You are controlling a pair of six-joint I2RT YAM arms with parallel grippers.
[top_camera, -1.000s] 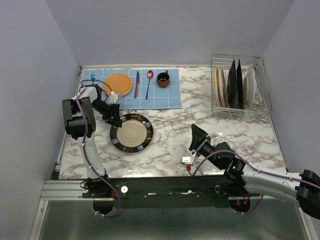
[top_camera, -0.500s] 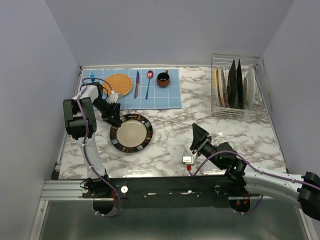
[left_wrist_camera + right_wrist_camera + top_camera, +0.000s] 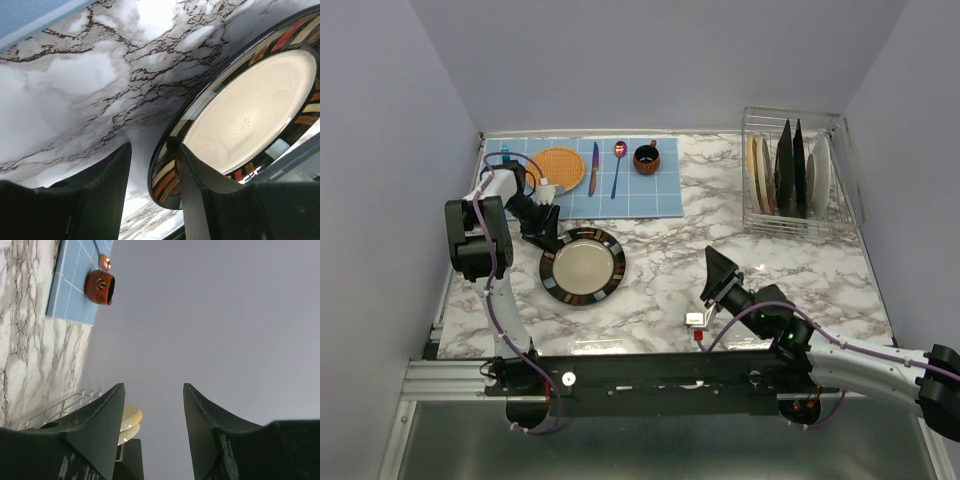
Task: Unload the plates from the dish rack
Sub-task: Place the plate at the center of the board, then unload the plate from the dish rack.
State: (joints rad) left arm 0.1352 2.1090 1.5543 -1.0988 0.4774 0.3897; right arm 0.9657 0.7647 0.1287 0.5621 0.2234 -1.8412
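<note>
A round black-rimmed beige plate (image 3: 583,266) lies flat on the marble table (image 3: 660,250), left of centre. My left gripper (image 3: 546,236) is at its back-left edge. In the left wrist view the plate (image 3: 250,110) has its rim between the jaws of the left gripper (image 3: 151,145). The jaws are open; one finger (image 3: 192,175) lies over the rim and the other stands clear of it. The dish rack (image 3: 798,228) at the back right holds several upright plates (image 3: 785,172). My right gripper (image 3: 718,275) hovers open and empty over the table's near middle; the right wrist view shows the right gripper (image 3: 153,386) and cream plates (image 3: 129,420).
A blue mat (image 3: 660,195) at the back carries an orange woven disc (image 3: 556,167), a knife (image 3: 593,168), a spoon (image 3: 618,165) and a brown cup (image 3: 646,158). Walls close in the table at the left, back and right.
The left jaws have widened around the plate's rim and the left gripper has edged slightly left. The plate lies still. The right arm has barely moved.
</note>
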